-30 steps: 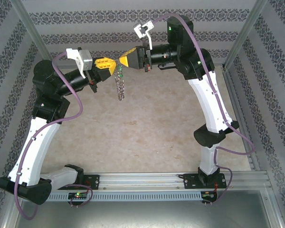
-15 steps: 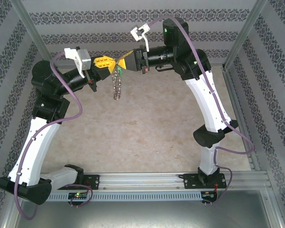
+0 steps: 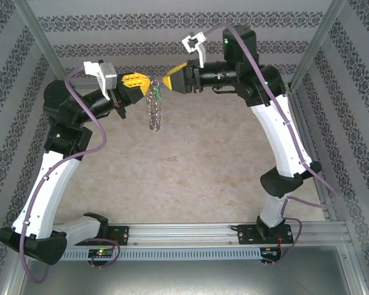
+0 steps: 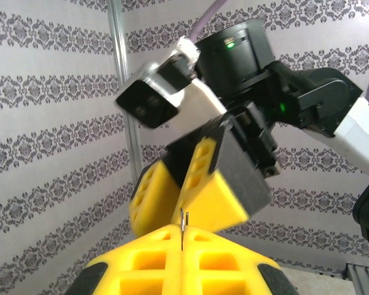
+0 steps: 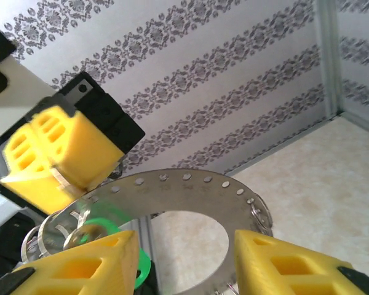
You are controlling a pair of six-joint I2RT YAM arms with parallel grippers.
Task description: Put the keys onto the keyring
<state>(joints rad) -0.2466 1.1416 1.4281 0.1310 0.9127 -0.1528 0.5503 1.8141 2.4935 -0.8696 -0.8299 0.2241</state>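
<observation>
High above the table, my left gripper (image 3: pixel 146 82) is shut on the top edge of the keyring (image 3: pixel 153 110), which hangs down below it. In the left wrist view the yellow pads (image 4: pixel 147 258) pinch a thin metal edge (image 4: pixel 183 222). My right gripper (image 3: pixel 166 82) faces it from the right, open. In the right wrist view the flat grey keyring (image 5: pixel 190 190) lies just beyond the spread gripper (image 5: pixel 183 239), untouched by either pad. The green-headed key (image 5: pixel 107 216) sits blurred at the ring's left side, behind my left finger (image 5: pixel 80 264). Whether it is threaded on I cannot tell.
Beige tabletop (image 3: pixel 190 172) lies far below both grippers. Patterned walls and metal posts (image 3: pixel 310 55) enclose the cell. The right gripper's fingers (image 4: pixel 209 184) show close in front of the left wrist camera. Small silvery pieces (image 5: pixel 258 212) fringe the ring's rim.
The right gripper has opened and drawn back a little to the right. The ring stays hanging from the left gripper, swinging slightly.
</observation>
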